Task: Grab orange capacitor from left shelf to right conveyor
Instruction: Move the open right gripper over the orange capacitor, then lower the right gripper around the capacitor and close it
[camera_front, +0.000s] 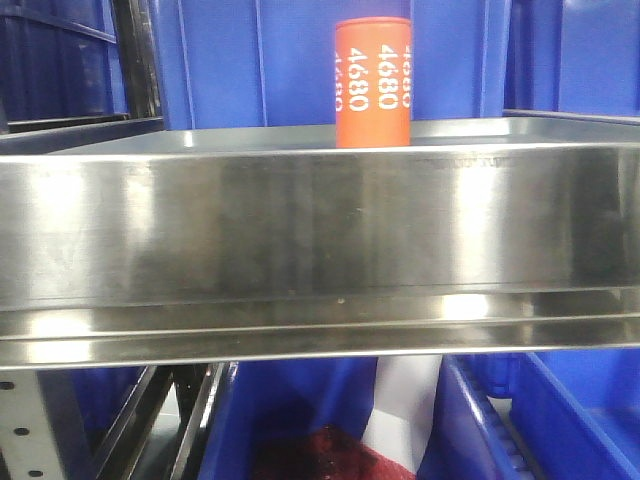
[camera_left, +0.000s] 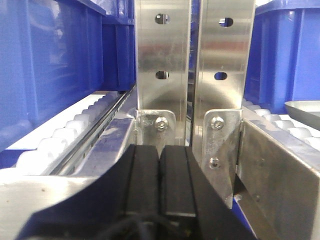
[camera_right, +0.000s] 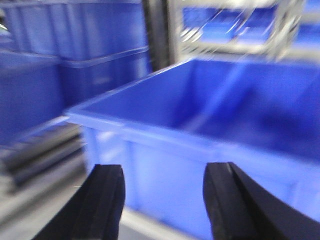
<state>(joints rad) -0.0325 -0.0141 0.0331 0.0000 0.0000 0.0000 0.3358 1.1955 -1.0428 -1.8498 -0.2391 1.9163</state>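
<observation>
The orange capacitor (camera_front: 373, 82) stands upright on the left shelf (camera_front: 320, 220), behind its tall shiny front lip, right of centre in the front view. White "4680" numerals run down its side. Neither gripper shows in the front view. In the left wrist view my left gripper (camera_left: 160, 150) is shut with nothing between its black pads, close in front of two metal rack uprights. In the right wrist view my right gripper (camera_right: 162, 172) is open and empty, facing a blue bin (camera_right: 210, 145); that view is blurred. The conveyor is out of view.
Blue plastic bins (camera_front: 260, 60) stand behind the shelf and below it (camera_front: 560, 420). In the left wrist view, white roller tracks (camera_left: 65, 140) run on both sides of the metal uprights (camera_left: 162, 55), with blue bins (camera_left: 60, 60) on them and a grey tray edge (camera_left: 305, 110) at the right.
</observation>
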